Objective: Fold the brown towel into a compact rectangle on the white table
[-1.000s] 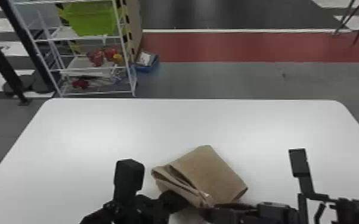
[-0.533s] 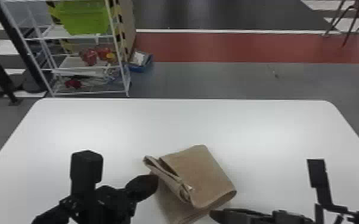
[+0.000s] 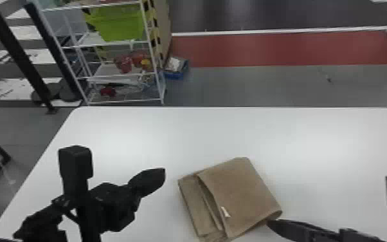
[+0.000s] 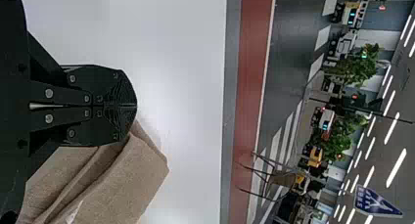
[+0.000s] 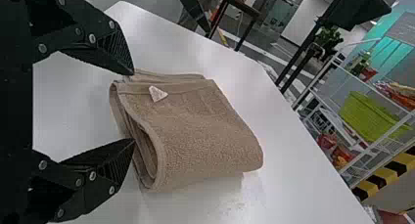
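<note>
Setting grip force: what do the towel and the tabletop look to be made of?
Towel: looks like terry cloth, probably cotton, matte; sign is the fine looped nap and the soft rounded folds. Fibre blend can't be told.
Tabletop: smooth, hard white surface, perhaps laminate or painted board, low sheen; sign is the even colour and blurry light patches. Could also be plastic.

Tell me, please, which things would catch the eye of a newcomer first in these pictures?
Probably the brown towel, folded with a small white tag on it, near the robot on the white table. Next come the black grippers: the left one shut, left of the towel, and the right one open at its near right side. Behind the table, on the left, a bright green bin stands out on a white rack.
</note>
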{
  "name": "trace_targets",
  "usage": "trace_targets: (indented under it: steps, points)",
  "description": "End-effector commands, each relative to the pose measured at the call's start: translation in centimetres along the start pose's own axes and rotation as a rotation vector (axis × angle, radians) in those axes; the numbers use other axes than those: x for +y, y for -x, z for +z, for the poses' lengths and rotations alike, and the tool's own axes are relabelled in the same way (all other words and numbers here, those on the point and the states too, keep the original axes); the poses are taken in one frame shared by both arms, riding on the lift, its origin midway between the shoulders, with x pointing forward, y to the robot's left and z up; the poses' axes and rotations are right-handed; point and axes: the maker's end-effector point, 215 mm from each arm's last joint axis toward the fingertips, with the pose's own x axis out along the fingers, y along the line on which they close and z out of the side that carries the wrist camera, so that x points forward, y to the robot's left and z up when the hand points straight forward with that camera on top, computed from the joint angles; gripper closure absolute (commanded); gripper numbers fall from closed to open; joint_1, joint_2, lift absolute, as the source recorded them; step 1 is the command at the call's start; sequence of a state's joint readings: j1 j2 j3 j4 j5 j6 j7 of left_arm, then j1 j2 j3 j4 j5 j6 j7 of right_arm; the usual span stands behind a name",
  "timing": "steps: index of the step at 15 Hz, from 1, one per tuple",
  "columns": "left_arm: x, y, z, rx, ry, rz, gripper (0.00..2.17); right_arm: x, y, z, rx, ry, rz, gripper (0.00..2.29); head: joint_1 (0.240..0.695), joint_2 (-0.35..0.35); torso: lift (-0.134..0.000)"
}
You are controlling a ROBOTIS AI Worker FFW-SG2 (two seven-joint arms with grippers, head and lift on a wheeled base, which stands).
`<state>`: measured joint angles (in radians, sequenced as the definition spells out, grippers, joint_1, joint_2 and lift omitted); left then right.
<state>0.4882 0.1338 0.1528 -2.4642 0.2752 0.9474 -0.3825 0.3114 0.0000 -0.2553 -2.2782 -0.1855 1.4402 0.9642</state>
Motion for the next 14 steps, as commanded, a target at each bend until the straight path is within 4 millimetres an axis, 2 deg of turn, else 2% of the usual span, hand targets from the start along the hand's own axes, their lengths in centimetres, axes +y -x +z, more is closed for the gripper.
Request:
trace_targets:
  steps: [1,2,3,7,9,14]
  points:
    - [-0.3,-1.0,-0.1,0.003,0.006,-0.012,2.14,-1.4,-0.6,-0.1,0.001,0.005,-0.026,1.52,0.695,0.104,-0.122]
    - [-0.3,-1.2,-0.2,0.005,0.007,-0.013,2.14,-1.9,-0.7,-0.1,0.002,0.002,-0.033,1.85,0.695,0.089,-0.122]
    - [-0.2,-1.2,-0.1,0.005,0.007,-0.013,2.14,-2.4,-0.6,0.1,-0.002,0.014,-0.048,1.99,0.695,0.083,-0.122]
    - [0.4,-1.1,0.0,0.003,0.01,-0.004,2.14,-2.8,0.2,-0.4,0.005,-0.026,-0.057,2.01,0.695,0.065,-0.122]
    - [0.7,-1.1,-0.4,0.008,0.015,0.0,2.14,-3.5,0.2,0.1,0.001,-0.027,-0.071,2.01,0.695,0.065,-0.122]
    - [0.5,-1.6,-0.2,0.006,0.015,-0.006,2.14,-6.4,-2.4,2.9,0.008,0.008,-0.129,2.01,0.695,0.052,-0.122]
